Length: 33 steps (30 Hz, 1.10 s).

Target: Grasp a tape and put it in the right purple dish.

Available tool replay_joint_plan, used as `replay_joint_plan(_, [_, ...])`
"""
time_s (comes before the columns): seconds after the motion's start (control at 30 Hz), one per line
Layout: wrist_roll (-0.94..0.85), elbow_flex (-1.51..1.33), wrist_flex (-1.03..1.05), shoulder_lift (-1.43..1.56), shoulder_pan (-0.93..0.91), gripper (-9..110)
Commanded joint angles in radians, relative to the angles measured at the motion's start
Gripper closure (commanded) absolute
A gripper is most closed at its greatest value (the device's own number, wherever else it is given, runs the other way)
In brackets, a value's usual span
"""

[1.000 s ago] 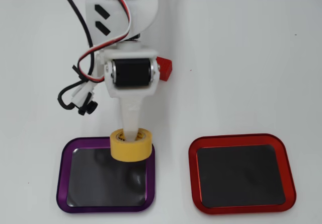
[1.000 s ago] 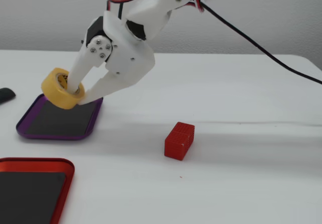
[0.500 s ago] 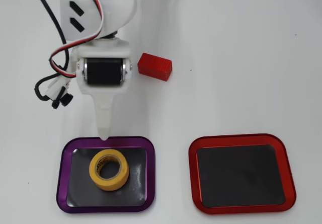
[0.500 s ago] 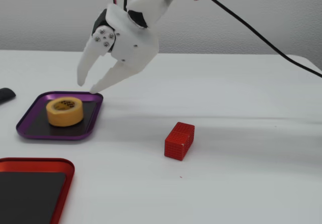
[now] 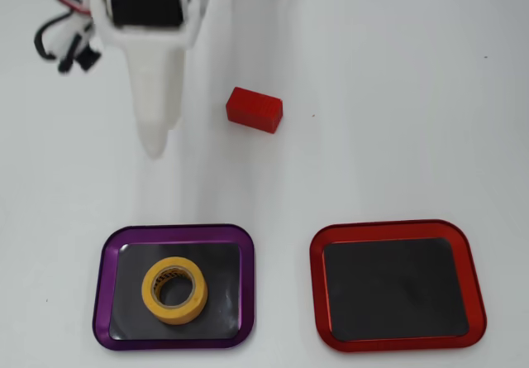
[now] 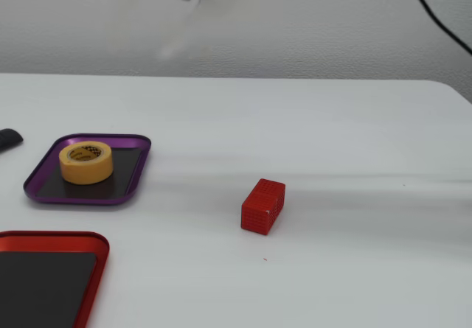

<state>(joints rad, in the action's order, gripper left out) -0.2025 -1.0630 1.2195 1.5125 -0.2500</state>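
Note:
The yellow tape roll (image 5: 173, 289) lies flat on the dark mat inside the purple dish (image 5: 106, 256), at the lower left of the overhead view. In the fixed view the tape (image 6: 86, 161) sits in the purple dish (image 6: 140, 167) at the left. My white gripper (image 5: 154, 145) hangs at the upper left of the overhead view, well away from the dish and holding nothing. Its jaws look closed into one taper. In the fixed view the gripper (image 6: 173, 48) is a faint motion blur high above the table.
A small red block (image 5: 254, 109) lies on the white table right of the gripper; it also shows in the fixed view (image 6: 262, 207). A red-rimmed tray (image 5: 397, 231) with a dark mat sits at the lower right overhead, empty. Cables (image 5: 62, 41) trail at the upper left.

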Motion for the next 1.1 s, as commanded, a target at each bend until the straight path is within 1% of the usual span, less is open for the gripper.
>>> replay_joint_plan(0.0, [0.129,0.061,0.115,0.235,0.000,82])
replay_joint_plan(0.2, [0.385,-0.038,0.282,0.518,0.003,82])
replay_joint_plan(0.27, [0.419,-0.101,0.339,0.611,0.003,82])
replay_joint_plan(0.37, [0.419,-0.247,0.382,0.746,0.002,82])
replay_joint_plan(0.53, [0.419,-0.595,0.379,0.982,0.002,82])
replay_joint_plan(0.73, [0.417,-1.020,0.253,1.305,0.002,82])
replay_joint_plan(0.93, [0.414,-1.364,0.114,1.689,0.002,82])
replay_joint_plan(1.07, [0.307,-1.577,0.077,1.905,0.002,82])
